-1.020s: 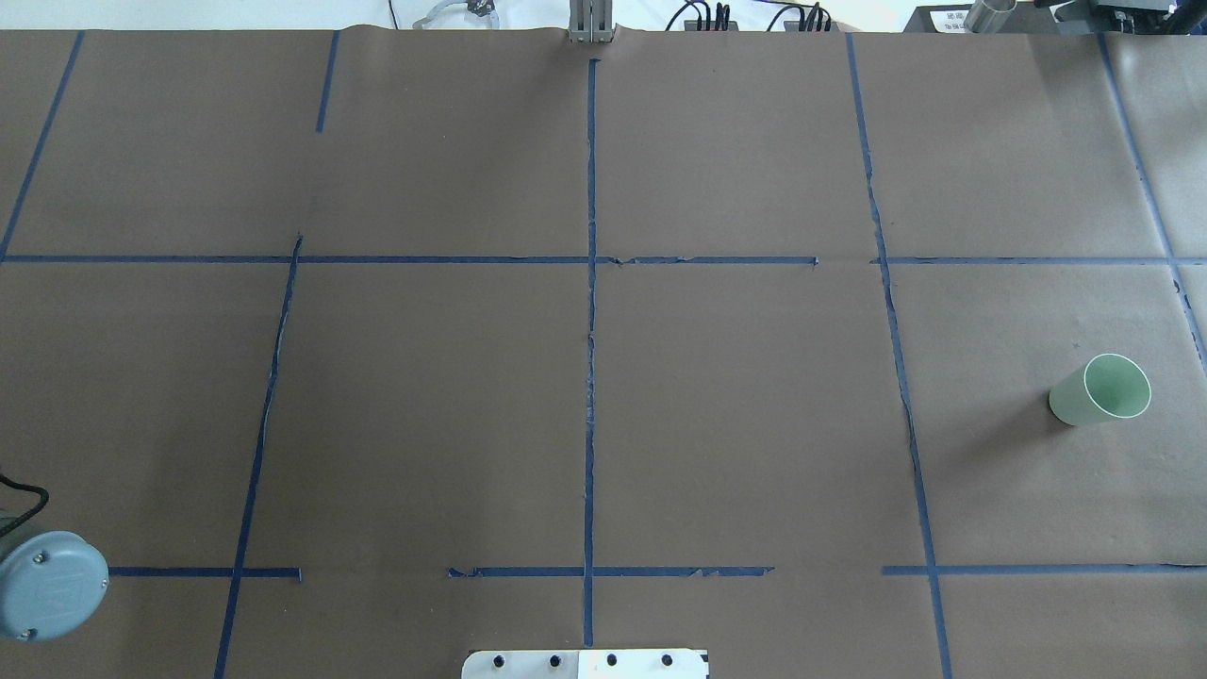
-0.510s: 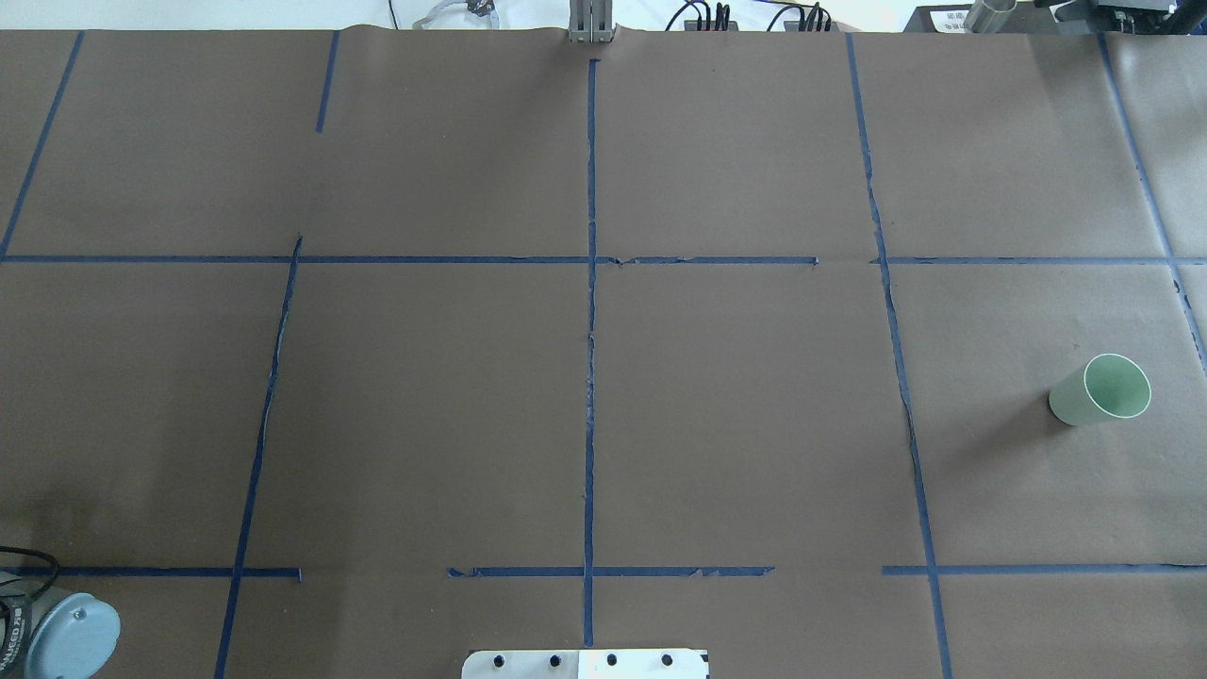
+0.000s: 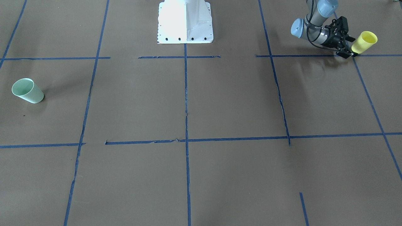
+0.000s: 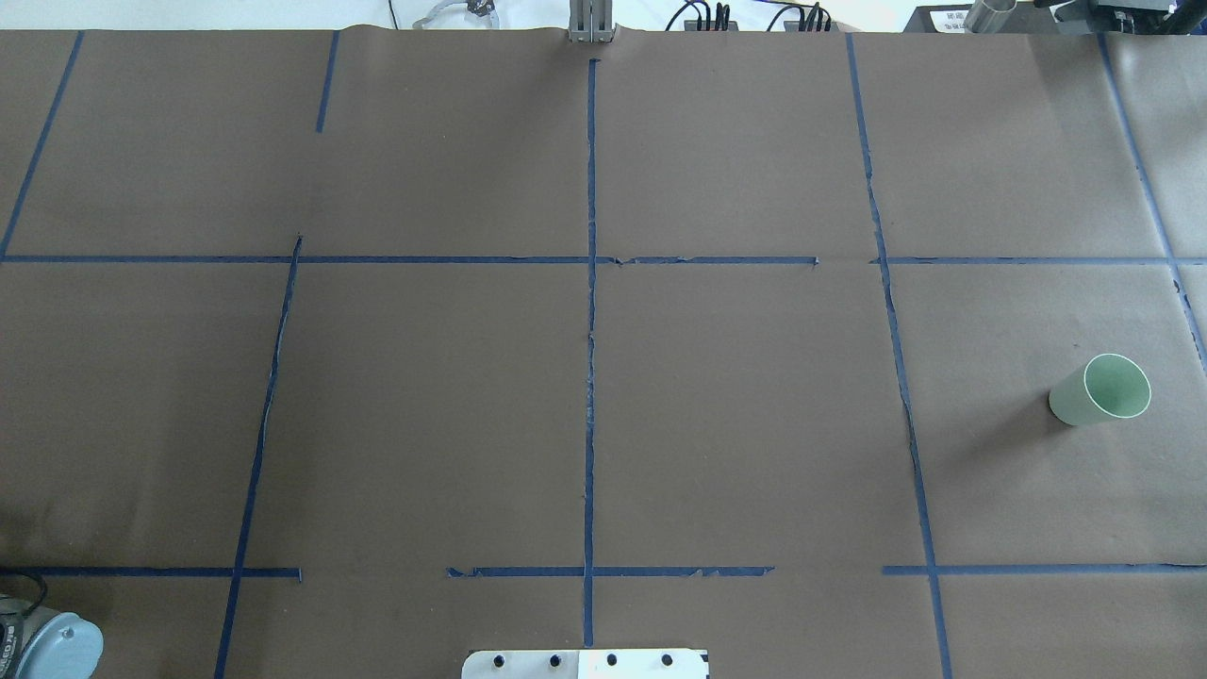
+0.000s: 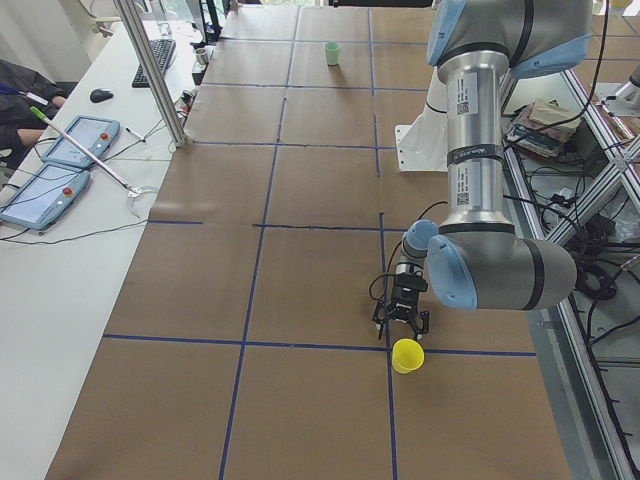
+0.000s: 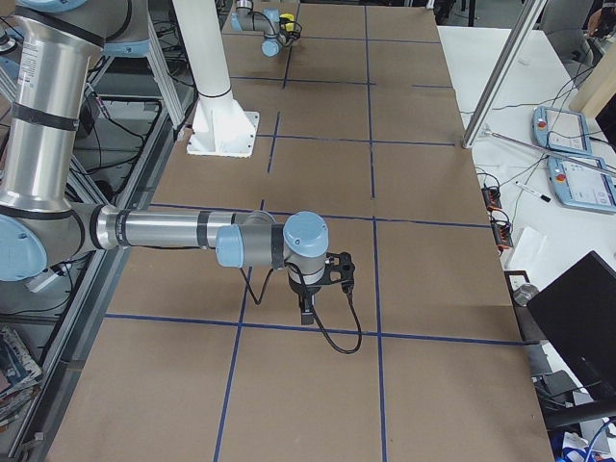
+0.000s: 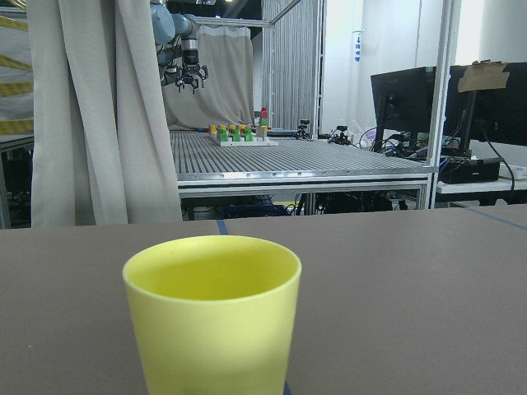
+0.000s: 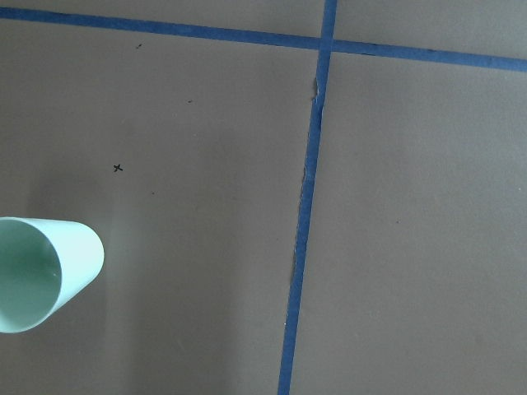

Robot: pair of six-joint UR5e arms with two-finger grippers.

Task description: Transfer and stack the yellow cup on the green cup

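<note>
The yellow cup [image 3: 364,41] stands upright at the robot-side edge of the table, on a blue tape line. My left gripper [image 3: 349,47] lies low beside it, open, its fingertips just short of the cup's wall and nothing between them. From the table's left end, that gripper [image 5: 402,331] points at the yellow cup [image 5: 407,355]. The left wrist view has the yellow cup [image 7: 212,313] at the lower left of centre. The green cup [image 4: 1100,389] stands upright far off on the other side, and the right wrist view has the green cup [image 8: 41,271] below. My right gripper [image 6: 307,310] hangs over the table, open.
The white robot base [image 3: 185,22] sits at the middle of the near edge. Blue tape lines grid the brown table cover [image 4: 735,415]. A side table with tablets [image 5: 60,170], a keyboard and a metal post [image 5: 150,70] runs along the far side, with a person's arm at its end.
In the overhead view the left arm's grey joint has slid down into the bottom left corner. The green cup has not moved.
</note>
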